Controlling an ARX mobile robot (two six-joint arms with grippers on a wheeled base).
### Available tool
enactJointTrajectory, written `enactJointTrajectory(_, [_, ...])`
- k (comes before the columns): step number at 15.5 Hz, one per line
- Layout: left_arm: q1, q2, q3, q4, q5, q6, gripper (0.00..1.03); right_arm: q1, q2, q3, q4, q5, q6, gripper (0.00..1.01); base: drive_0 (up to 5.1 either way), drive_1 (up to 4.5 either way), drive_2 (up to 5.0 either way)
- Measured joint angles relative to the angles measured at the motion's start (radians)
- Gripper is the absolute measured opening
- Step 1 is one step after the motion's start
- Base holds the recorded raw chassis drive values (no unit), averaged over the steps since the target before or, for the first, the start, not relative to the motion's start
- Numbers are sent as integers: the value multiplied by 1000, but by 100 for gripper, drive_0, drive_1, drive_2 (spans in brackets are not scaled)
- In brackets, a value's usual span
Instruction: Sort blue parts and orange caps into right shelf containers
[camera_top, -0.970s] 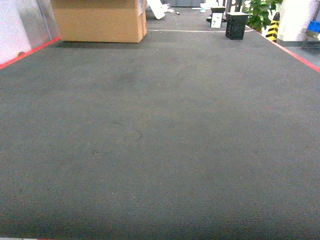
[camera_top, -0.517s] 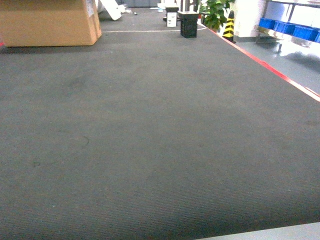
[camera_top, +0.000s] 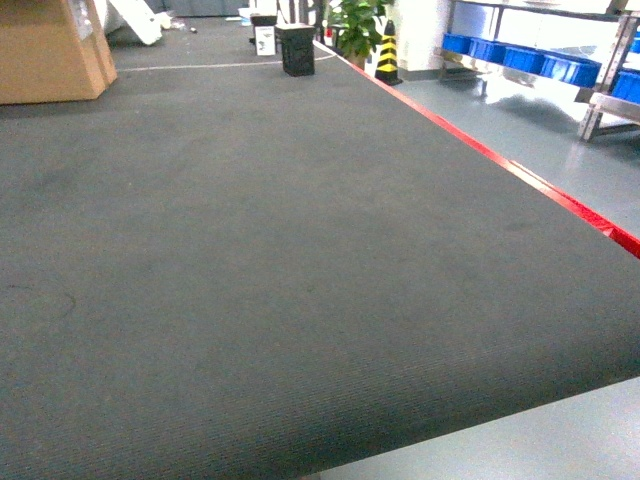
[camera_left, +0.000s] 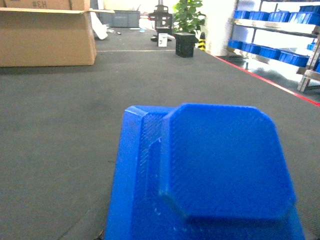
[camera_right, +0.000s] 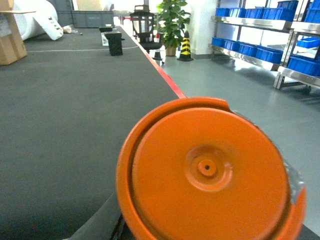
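A blue part (camera_left: 220, 165), a flat plate with a raised octagonal block, fills the lower left wrist view. It hangs above the conveyor belt, so my left gripper holds it; the fingers are hidden beneath it. An orange cap (camera_right: 207, 170), round with a small centre hole, fills the lower right wrist view, carried by my right gripper, whose fingers are also covered. Neither gripper shows in the head view. Blue containers (camera_top: 520, 58) sit in a row on a metal shelf (camera_top: 600, 100) at the far right, and also show as blue containers (camera_right: 240, 48) in the right wrist view.
A dark grey conveyor belt spreads ahead, edged on the right by a red side rail (camera_top: 500, 160) with smooth grey floor beyond. A cardboard box (camera_top: 50, 50) stands far left. A black crate (camera_top: 297, 50), a plant (camera_top: 355, 25) and a striped cone (camera_top: 388, 55) stand at the back.
The head view has swung to the right: the cardboard box slid to the left edge, and the red rail, grey floor and shelf with blue containers came into view.
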Motion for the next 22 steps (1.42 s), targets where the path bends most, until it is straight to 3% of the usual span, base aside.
enactJointTrajectory(22, [0,0,0,0,0,0,43,0,0,0,0,0,0,45,-159,-159,-159])
